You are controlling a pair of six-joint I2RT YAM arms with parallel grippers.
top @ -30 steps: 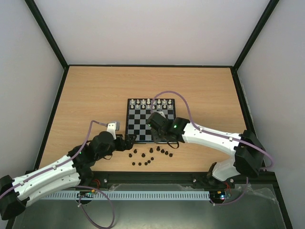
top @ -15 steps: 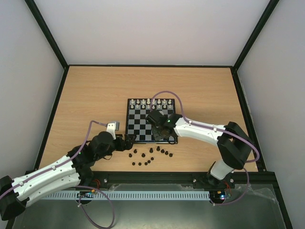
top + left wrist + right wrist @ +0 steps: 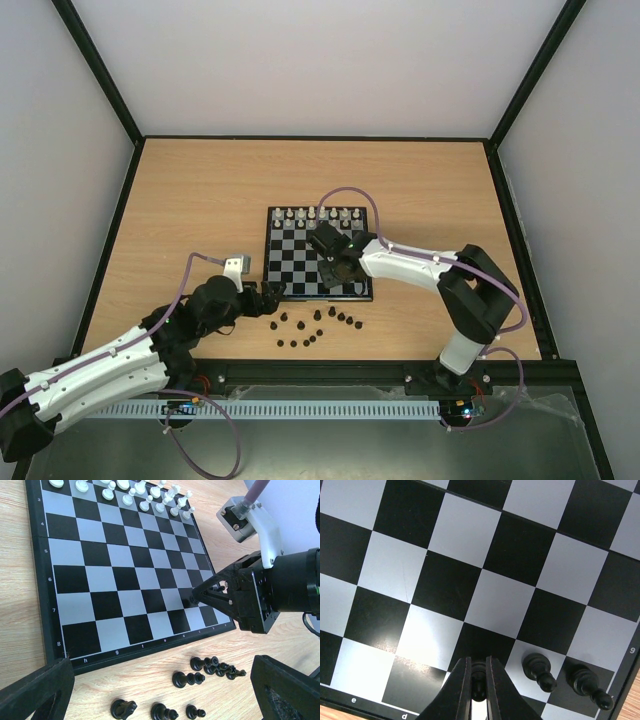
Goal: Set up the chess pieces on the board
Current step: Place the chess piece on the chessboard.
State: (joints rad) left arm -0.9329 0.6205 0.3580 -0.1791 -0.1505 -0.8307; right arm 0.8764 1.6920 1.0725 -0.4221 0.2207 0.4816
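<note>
The left arm (image 3: 110,365) and right arm (image 3: 415,270) share glossy white shells on their long links and rounded black joint housings. A thin mauve cable (image 3: 253,490) loops free along each. A white bracket (image 3: 260,525) with a grey plug block sits at the right wrist. The right hand (image 3: 190,601) is black and boxy with small screws, tapering to slim fingers. The left fingers (image 3: 37,692) are broad and matte black.
</note>
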